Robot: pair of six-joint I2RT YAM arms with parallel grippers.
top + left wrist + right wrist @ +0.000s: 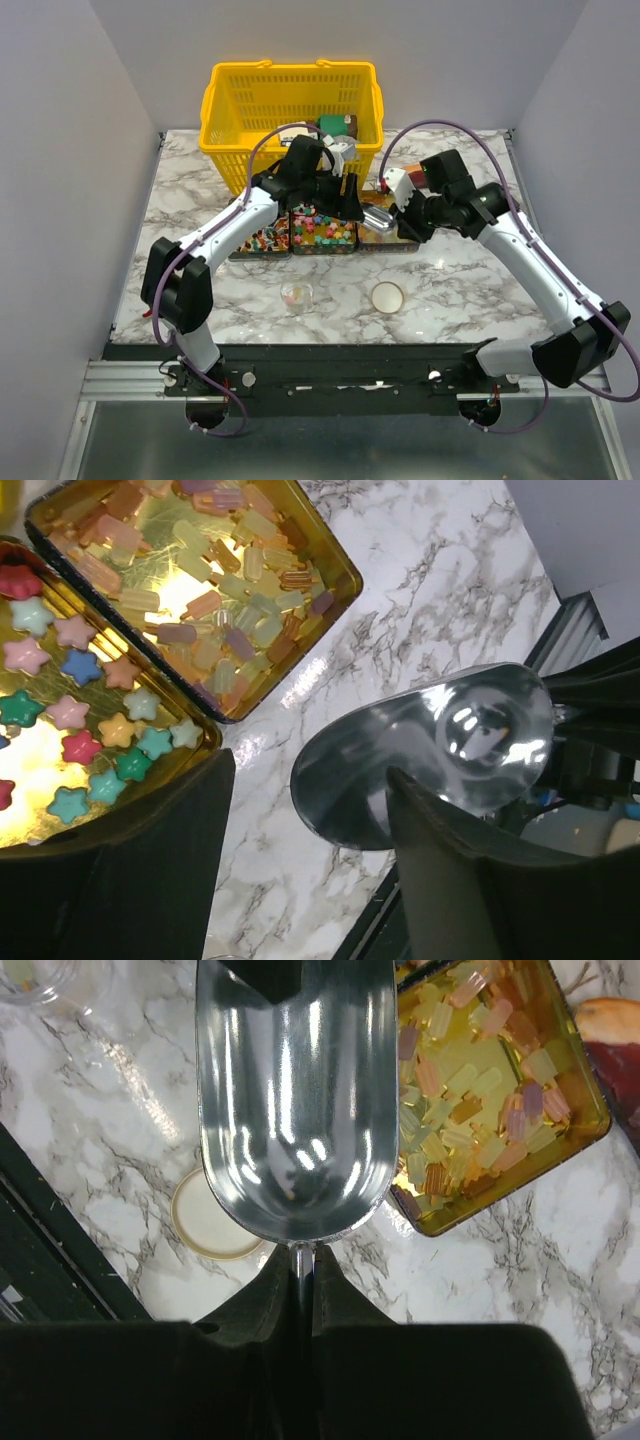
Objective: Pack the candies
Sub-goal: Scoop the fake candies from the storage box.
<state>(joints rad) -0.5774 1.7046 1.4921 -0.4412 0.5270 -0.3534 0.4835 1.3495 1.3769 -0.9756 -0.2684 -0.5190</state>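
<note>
While both arms (pixel 240 225) half-hide the small coloured candies (pixel 322 232) in gold tins (pixel 350 580) mid-frame from above, the right gripper (pixel 300 1252) clenches the handle of a shiny metal scoop (pixel 295 1090) and the left gripper (pixel 308 765) gapes empty.

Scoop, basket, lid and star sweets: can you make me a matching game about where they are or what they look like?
Things
1. scoop
2. basket
3. round lid
4. star candies

Descriptions
A. yellow, at the far edge of the table
B. cream-coloured, lying flat on the table
C. shiny metal, empty, held by the right gripper
D. many colours, in a gold tray

Pairs: 1-C, 2-A, 3-B, 4-D
</note>
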